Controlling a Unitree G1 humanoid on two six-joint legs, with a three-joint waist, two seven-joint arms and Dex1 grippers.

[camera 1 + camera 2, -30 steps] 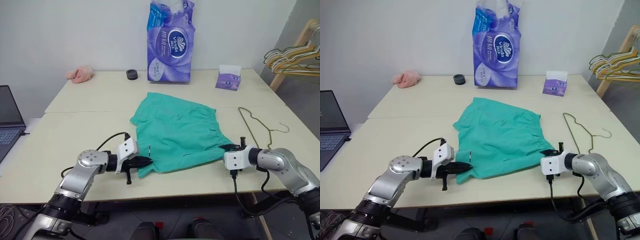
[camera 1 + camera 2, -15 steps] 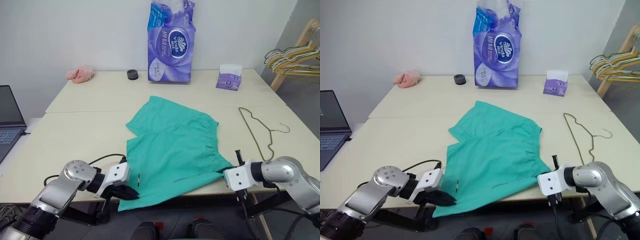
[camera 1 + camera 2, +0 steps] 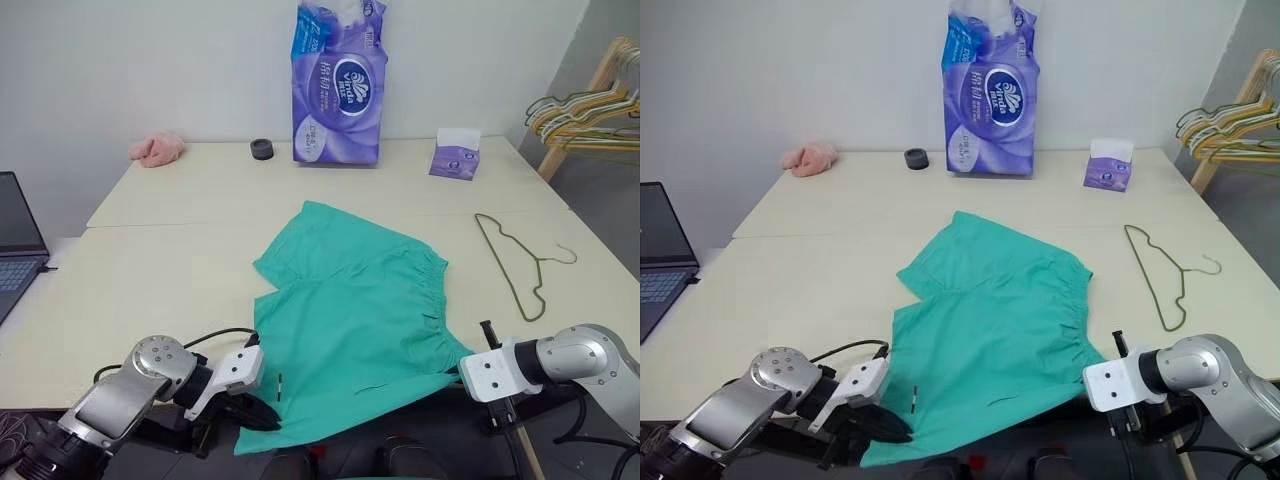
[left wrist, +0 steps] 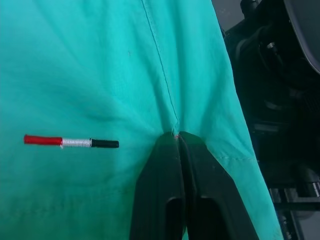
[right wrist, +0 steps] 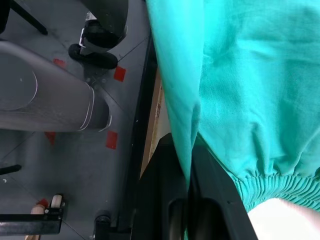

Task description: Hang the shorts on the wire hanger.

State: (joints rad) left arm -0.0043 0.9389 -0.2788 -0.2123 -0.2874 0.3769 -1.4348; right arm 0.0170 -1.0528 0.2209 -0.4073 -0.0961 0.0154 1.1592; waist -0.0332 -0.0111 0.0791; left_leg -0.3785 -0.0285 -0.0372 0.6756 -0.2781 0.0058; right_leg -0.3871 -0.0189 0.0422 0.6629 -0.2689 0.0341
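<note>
The teal-green shorts (image 3: pixel 352 312) lie spread across the near half of the table (image 3: pixel 150 270), with their near hem hanging over the front edge. My left gripper (image 3: pixel 266 417) is shut on the hem's left corner, and the left wrist view shows its fingers (image 4: pixel 165 165) pinching the cloth beside a small red-white-black tag (image 4: pixel 71 142). My right gripper (image 3: pixel 463 366) is shut on the right corner by the gathered waistband (image 5: pixel 280 182), at the table's edge. The wire hanger (image 3: pixel 510 262) lies flat on the table, right of the shorts and apart from them.
At the back of the table stand a tall purple tissue pack (image 3: pixel 338 85), a small purple tissue box (image 3: pixel 456 155), a black ring (image 3: pixel 262 149) and a pink cloth lump (image 3: pixel 157 148). A laptop (image 3: pixel 18 235) sits at far left. Bunched hangers (image 3: pixel 585 105) hang on a wooden rack at right.
Both grippers have drawn back towards the table's front edge, dragging the shorts with them. The near hem, which lay on the table, now hangs over the edge.
</note>
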